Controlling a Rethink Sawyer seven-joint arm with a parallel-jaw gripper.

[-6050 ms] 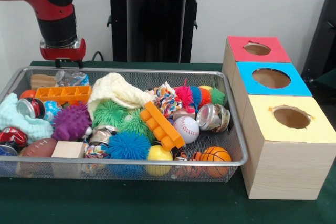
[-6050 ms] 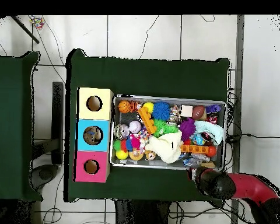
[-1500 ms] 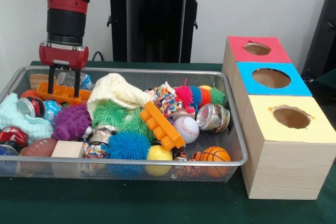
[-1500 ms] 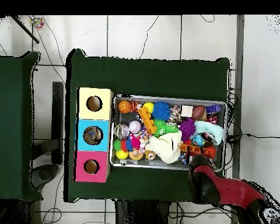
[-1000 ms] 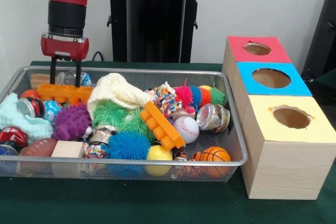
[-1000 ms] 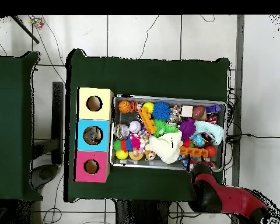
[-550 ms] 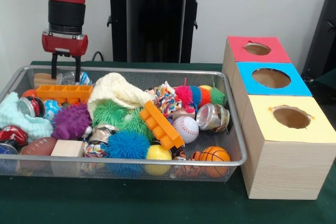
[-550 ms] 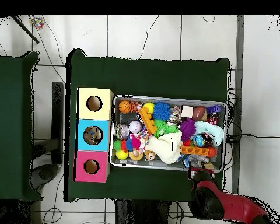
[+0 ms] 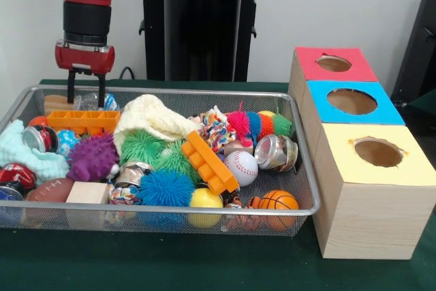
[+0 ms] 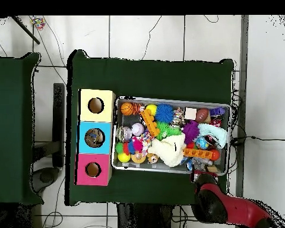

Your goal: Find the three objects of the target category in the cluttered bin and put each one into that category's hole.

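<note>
The gripper (image 9: pixel 85 97) is held above the far left corner of the wire bin (image 9: pixel 300 161), its 2 fingers spread and empty. The clear plastic bottle lies in the bin directly below the fingertips, apart from them, behind the flat orange block resting level on the clutter beside the cream knitted cloth (image 9: pixel 153 119). A second orange block (image 9: pixel 210 161) lies tilted near the bin's middle, next to the baseball (image 9: pixel 242 166). Beside the bin stand 3 boxes with holes: the red box (image 9: pixel 334 65), the blue box (image 9: pixel 353 102) and the yellow box (image 9: pixel 376 153).

The step in hand is judged to be a grasp of the clear plastic bottle. For a secure grasp, the fingers are to be centred across the bottle's narrow width and lowered until they straddle it. The jaws are then closed before lifting. The bottle is likely to swing if gripped off-centre. The target hole cannot be determined from these views.
</note>
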